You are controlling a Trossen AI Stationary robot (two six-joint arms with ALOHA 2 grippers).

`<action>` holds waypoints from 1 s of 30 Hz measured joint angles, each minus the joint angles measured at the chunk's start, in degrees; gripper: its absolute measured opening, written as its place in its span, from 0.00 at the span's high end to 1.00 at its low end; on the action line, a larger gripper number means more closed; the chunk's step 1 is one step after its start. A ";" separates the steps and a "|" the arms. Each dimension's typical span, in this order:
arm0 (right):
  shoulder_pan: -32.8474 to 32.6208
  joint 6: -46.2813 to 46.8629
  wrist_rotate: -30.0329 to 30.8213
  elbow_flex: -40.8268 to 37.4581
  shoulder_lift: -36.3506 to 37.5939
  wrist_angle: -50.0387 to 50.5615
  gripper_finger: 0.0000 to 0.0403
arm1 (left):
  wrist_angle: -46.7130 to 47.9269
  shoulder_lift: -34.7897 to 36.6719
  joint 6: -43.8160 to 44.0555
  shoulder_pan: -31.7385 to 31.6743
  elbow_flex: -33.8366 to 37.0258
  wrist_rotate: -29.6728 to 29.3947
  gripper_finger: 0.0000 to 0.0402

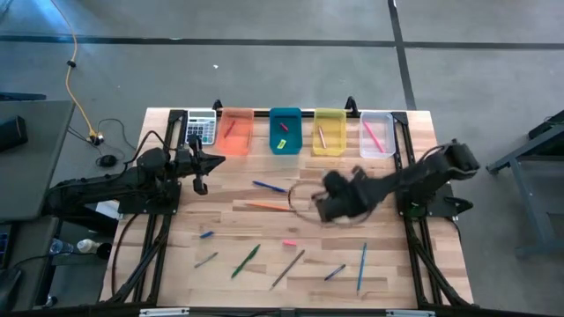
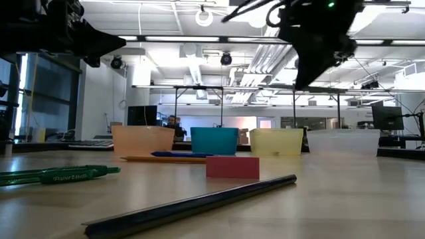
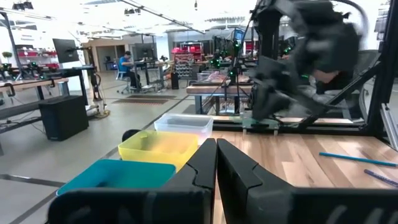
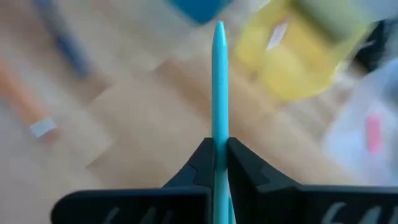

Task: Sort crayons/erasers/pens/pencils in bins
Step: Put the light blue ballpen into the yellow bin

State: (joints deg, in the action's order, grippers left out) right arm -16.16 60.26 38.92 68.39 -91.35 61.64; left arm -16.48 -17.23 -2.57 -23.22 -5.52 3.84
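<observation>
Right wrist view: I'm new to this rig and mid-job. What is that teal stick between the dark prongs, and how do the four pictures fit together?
The prongs are the right gripper, its fingers shut on a teal pen. Each wrist carries a camera. The high view looks straight down: the right arm is mid-table, and the left gripper, shut and empty, waits near the orange bin. Teal, yellow and clear bins follow. The low view looks across the tabletop at a pink eraser, a green pen and a dark pencil.
</observation>
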 joint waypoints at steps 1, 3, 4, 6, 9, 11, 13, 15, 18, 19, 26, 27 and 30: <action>2.47 -1.86 0.30 -0.10 0.81 -0.09 0.99 | -0.01 0.00 0.00 0.00 0.00 0.00 0.99; 7.53 -5.64 0.50 -0.10 1.80 -0.85 0.99 | -0.01 0.00 -0.02 0.00 0.00 0.00 0.99; 10.16 -7.57 0.69 -0.10 1.88 -1.28 0.99 | -0.01 0.00 -0.02 0.00 0.00 0.00 0.99; 14.75 -12.42 -0.05 -0.10 1.69 -3.31 0.99 | -0.01 0.00 -0.02 0.00 0.00 0.00 0.99; 20.30 -19.10 -2.24 -0.10 1.62 -6.28 0.99 | 0.05 0.00 -0.02 0.02 0.00 0.00 0.99; 23.09 -21.70 -3.14 -0.12 1.55 -6.83 0.99 | 0.04 0.00 -0.02 0.02 0.00 0.00 0.99; 25.60 -23.33 -4.10 -0.10 1.55 -6.87 0.99 | 0.07 0.00 -0.04 0.02 0.00 0.00 0.99; 27.81 -24.31 -4.88 -0.12 1.55 -6.81 0.99 | 0.07 0.00 -0.02 0.02 0.00 0.00 0.99; 30.55 -26.70 -4.93 -0.71 1.49 -9.73 0.99 | 0.10 0.00 -0.02 0.02 0.00 0.00 0.99; 31.70 -28.35 -5.44 -1.03 1.37 -11.90 0.99 | 0.10 0.00 -0.04 0.02 0.00 0.00 0.99; 42.53 -37.60 -13.42 -3.91 1.29 -26.43 0.99 | 0.13 0.00 -0.03 0.02 0.00 0.00 0.99; 43.80 -37.87 -13.67 -4.59 1.29 -27.38 0.99 | 0.14 0.00 -0.02 0.02 0.00 0.00 0.99; 47.27 -38.95 -14.30 -7.11 1.29 -31.01 0.99 | 0.14 0.00 -0.04 0.02 0.00 0.00 0.99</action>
State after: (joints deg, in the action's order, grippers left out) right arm 31.12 21.31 24.62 61.28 -90.06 30.63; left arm -16.34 -17.23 -2.61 -23.20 -5.52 3.84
